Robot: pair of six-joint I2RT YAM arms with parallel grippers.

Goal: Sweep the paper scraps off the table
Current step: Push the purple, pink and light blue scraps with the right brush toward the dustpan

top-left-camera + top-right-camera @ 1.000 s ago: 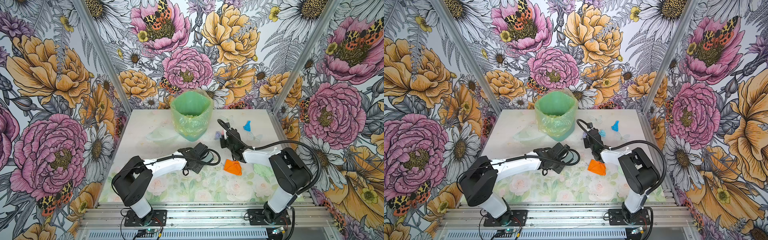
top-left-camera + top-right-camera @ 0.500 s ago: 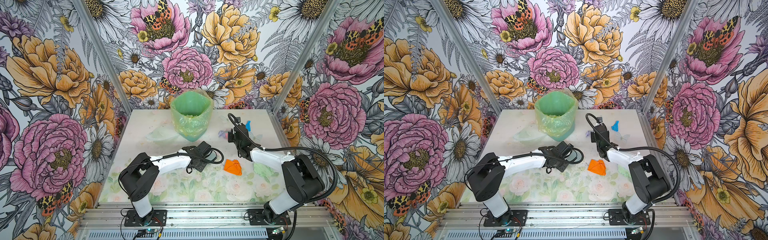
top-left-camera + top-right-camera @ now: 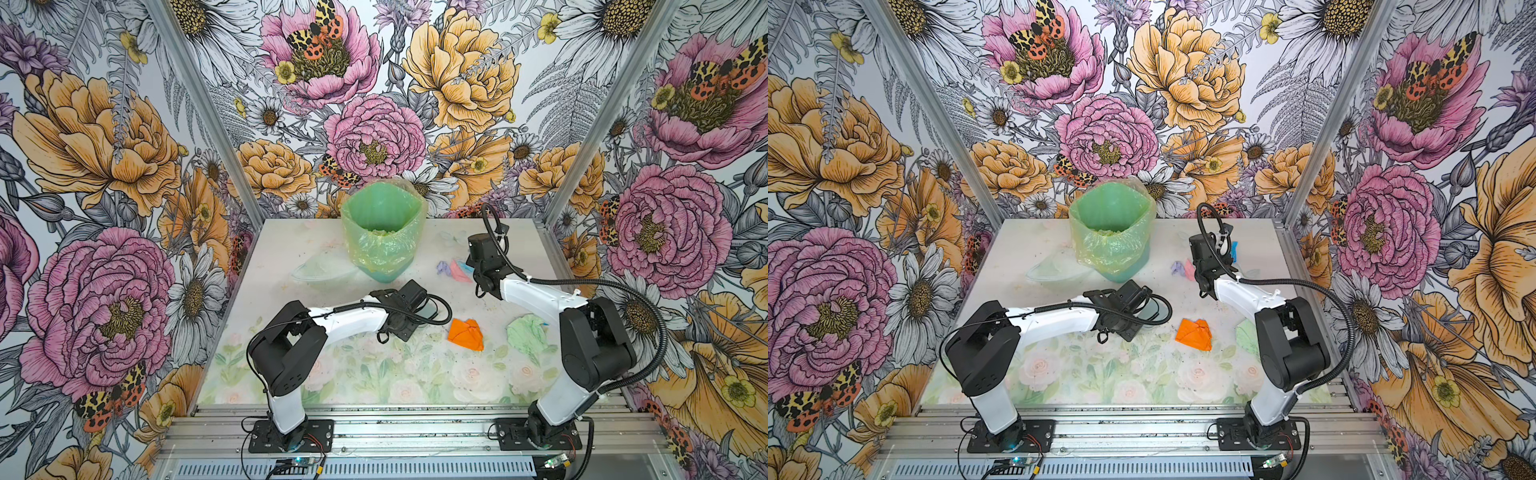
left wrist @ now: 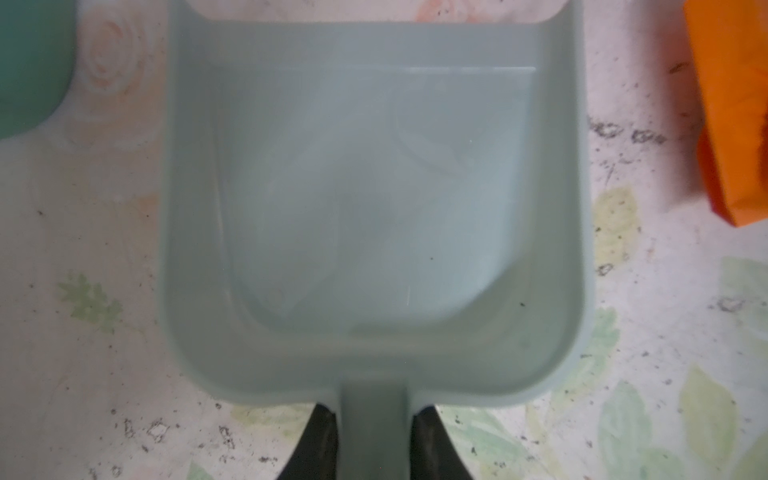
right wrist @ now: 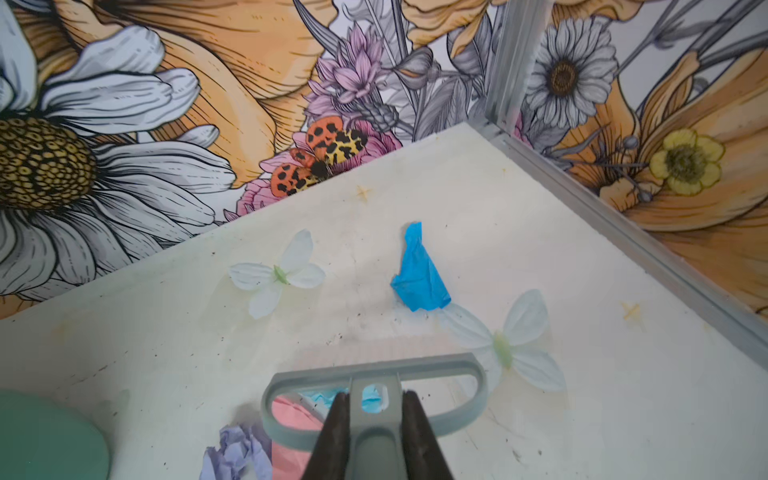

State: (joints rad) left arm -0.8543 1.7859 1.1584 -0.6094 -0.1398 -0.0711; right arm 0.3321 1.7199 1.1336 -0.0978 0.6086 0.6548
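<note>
While left jaws grip the dustpan (image 4: 374, 208), right jaws gripping the brush (image 5: 376, 440) have moved rearward.

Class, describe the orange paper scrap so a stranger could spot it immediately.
Start at the green bin at the back of the table. Nearer the front, slightly right, lies the orange scrap. It alone is bright orange, unlike the pale green scrap beside it.

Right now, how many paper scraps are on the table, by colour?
orange scrap: 1
pale green scrap: 1
lilac scrap: 1
pink scrap: 1
blue scraps: 2, one mostly under the brush
Total: 6
</note>
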